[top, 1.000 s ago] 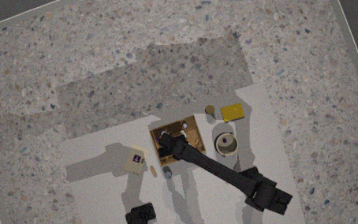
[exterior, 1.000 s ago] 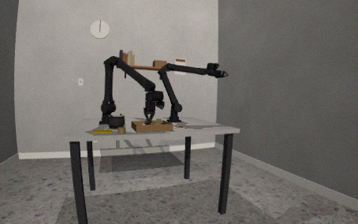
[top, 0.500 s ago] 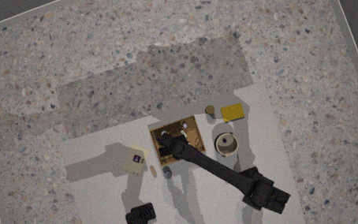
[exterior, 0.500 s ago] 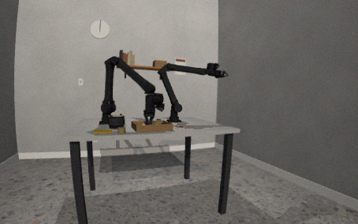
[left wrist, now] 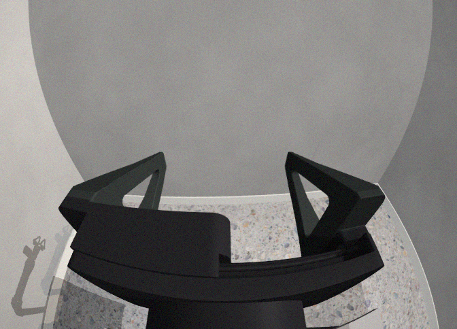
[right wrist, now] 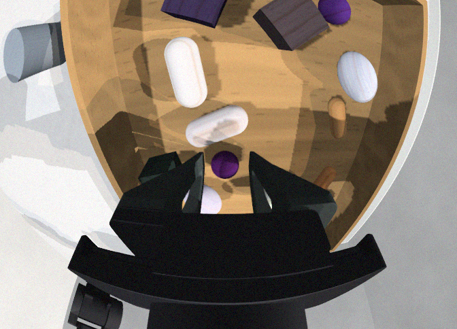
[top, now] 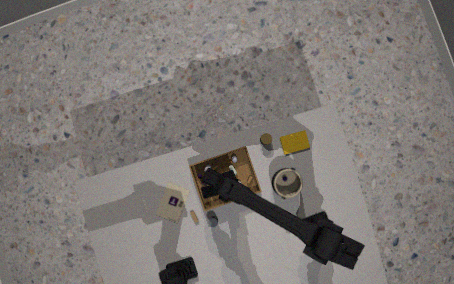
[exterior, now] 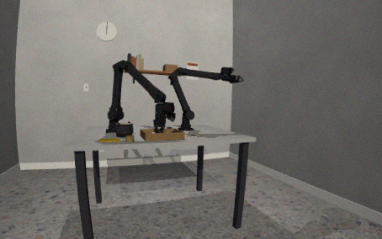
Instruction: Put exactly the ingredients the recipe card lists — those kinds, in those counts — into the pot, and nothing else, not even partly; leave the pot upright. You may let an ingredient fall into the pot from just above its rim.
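My right gripper (right wrist: 226,159) (exterior: 159,130) is partly open, pointing down into the wooden crate (right wrist: 402,45) (top: 252,172). A small purple ball (right wrist: 225,164) lies just beyond and between its fingertips, not clamped. Two white capsules (right wrist: 185,73) (right wrist: 217,126) lie ahead of it; a pale egg shape (right wrist: 211,200) is partly behind a finger. The pot (top: 287,183) (exterior: 124,130) stands upright with a small purple item (top: 285,178) inside. The recipe card (top: 167,212) shows a dark purple square; its marks are too small to read. My left gripper (left wrist: 225,158) (exterior: 241,79) is open and empty, raised high.
The crate also holds a purple block (right wrist: 197,3), a brown block (right wrist: 291,19), another purple ball (right wrist: 334,9), a bluish oval (right wrist: 357,76), small orange-brown pieces (right wrist: 336,117) and a dark green block (right wrist: 158,166). Outside are a grey cylinder (right wrist: 22,52) (top: 212,218), a yellow block (top: 295,142) and a brown cylinder (top: 266,139).
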`<state>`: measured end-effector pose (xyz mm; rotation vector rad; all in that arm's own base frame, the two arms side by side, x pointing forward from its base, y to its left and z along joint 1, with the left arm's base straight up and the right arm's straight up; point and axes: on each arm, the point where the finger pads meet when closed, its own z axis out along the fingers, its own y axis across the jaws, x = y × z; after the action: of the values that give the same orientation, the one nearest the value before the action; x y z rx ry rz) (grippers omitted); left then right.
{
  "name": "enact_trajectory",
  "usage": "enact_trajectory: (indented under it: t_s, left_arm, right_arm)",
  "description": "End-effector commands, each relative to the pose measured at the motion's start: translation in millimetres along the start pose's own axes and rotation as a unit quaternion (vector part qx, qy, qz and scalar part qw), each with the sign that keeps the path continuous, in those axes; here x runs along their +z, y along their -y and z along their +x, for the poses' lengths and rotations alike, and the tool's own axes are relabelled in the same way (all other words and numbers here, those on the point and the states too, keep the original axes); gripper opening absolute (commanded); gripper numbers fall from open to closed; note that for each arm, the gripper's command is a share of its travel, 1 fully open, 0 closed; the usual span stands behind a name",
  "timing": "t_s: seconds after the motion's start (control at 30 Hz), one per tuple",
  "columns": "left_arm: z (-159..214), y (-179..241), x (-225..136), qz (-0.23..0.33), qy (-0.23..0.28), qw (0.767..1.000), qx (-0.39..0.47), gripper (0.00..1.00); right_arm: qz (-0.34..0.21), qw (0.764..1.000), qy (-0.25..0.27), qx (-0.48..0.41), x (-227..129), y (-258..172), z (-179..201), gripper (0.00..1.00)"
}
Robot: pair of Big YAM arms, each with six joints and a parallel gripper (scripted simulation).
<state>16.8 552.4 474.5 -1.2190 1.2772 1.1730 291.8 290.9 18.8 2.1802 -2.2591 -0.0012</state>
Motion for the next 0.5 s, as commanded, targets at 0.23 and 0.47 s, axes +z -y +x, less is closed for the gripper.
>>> enact_trajectory:
  t_s: [0.23,0.47]
  left_arm:
    - [-25.4,-9.4,-9.3,-0.009,0.028,1.000,-0.009,1.00]
    - [-25.4,-9.4,-9.3,-0.009,0.028,1.000,-0.009,1.00]
  right_arm:
    - [0.007,1.000,0.006,0.002,-2.2,8.4,-2.8,0.36]
    - [0.007,1.000,0.006,0.002,-2.2,8.4,-2.8,0.00]
